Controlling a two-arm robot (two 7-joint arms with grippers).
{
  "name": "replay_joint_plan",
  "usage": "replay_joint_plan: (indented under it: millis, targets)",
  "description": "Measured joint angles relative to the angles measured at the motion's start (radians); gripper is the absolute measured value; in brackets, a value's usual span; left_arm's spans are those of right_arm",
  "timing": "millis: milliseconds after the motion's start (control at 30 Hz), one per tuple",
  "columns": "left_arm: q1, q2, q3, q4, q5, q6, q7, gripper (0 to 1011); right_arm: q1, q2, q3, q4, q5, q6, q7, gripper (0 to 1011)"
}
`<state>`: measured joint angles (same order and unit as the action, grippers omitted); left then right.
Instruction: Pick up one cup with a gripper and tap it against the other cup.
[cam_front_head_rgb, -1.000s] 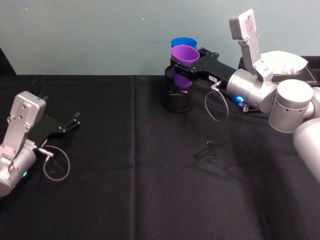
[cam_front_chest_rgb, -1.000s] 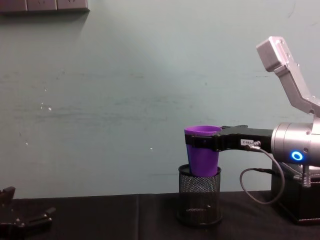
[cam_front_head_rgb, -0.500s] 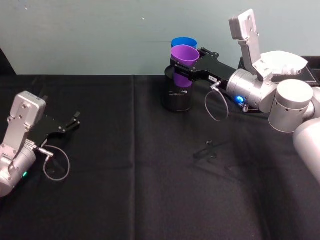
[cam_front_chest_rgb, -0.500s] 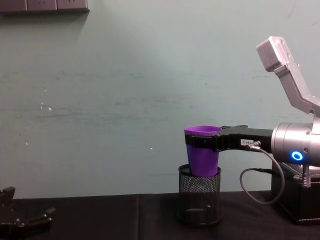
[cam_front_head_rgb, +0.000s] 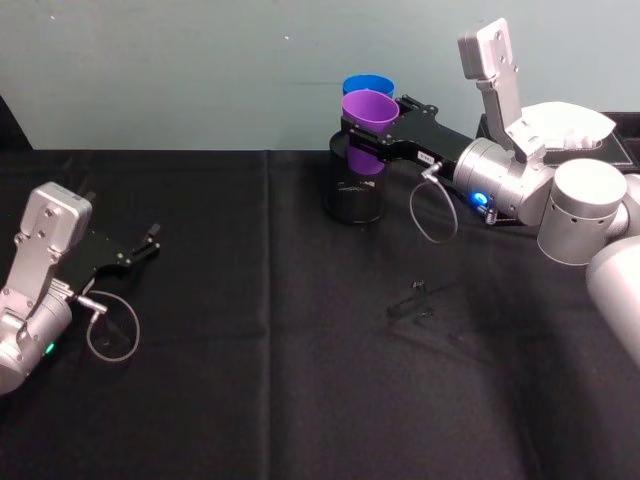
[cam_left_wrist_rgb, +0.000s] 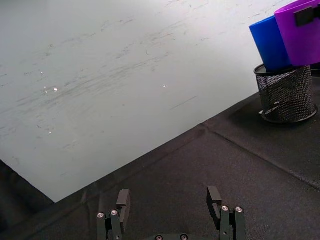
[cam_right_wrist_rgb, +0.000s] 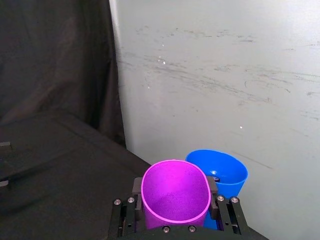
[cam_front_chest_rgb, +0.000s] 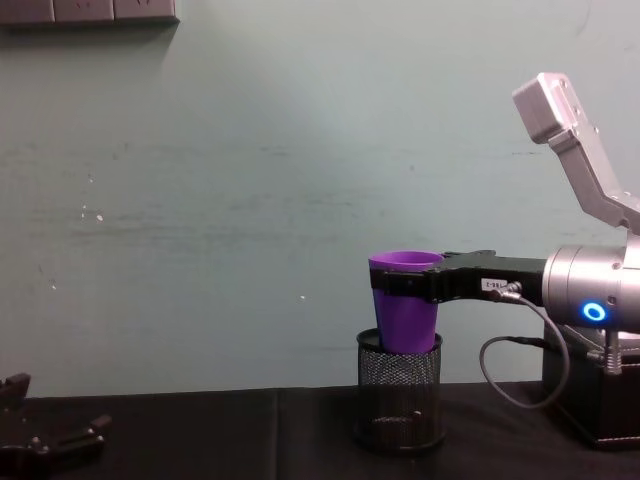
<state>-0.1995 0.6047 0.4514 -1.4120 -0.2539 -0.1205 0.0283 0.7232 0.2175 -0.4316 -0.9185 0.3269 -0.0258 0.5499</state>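
While my right pincer (cam_front_head_rgb: 366, 140) pinches the purple cup (cam_front_head_rgb: 370, 108) above the mesh pen holder (cam_front_head_rgb: 353, 195), just beside the blue cup (cam_front_head_rgb: 368, 85), I judge the tap itself is in hand and calls for a gentle nudge toward it, left pincer (cam_front_head_rgb: 150, 240) spread idle on the bench (cam_front_head_rgb: 300, 380)

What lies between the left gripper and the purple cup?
In the head view, only bare black tablecloth lies between the left gripper and the purple cup, which the right gripper grips at the wire-mesh pen holder.

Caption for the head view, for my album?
Right gripper grips purple cup beside blue cup at the mesh holder; left gripper parked.
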Motion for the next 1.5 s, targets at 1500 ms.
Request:
replay_joint_plan:
  millis: [1500]
  targets:
    - [0.000, 0.000, 0.000, 0.000, 0.000, 0.000, 0.000, 1005, -0.413, 0.205, -0.018, -0.531, 0.045, 0.047, -0.073, 728]
